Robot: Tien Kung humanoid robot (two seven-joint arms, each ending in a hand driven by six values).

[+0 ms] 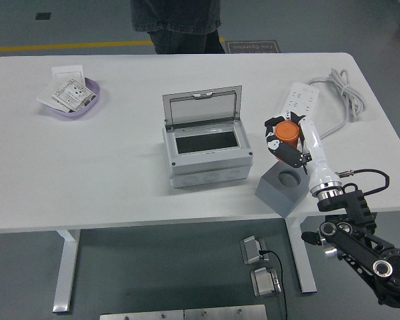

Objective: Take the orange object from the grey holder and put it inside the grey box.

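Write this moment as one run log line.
right hand: shut on orange object | above grey holder | grey box: lid open

White table [120, 193] on white legs over grey floor [27, 280]. Yellow floor line [53, 47] beyond far edge. Person [177, 23] stands at far edge (dark clothing). Metal plates [183, 313] under near edge.

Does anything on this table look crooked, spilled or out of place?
Mostly tidy. The grey holder sits turned at an angle right at the table's near edge, one corner seeming to poke past it. The right hand holds the orange object above it. The grey box stands with its lid up. Nothing looks spilled.
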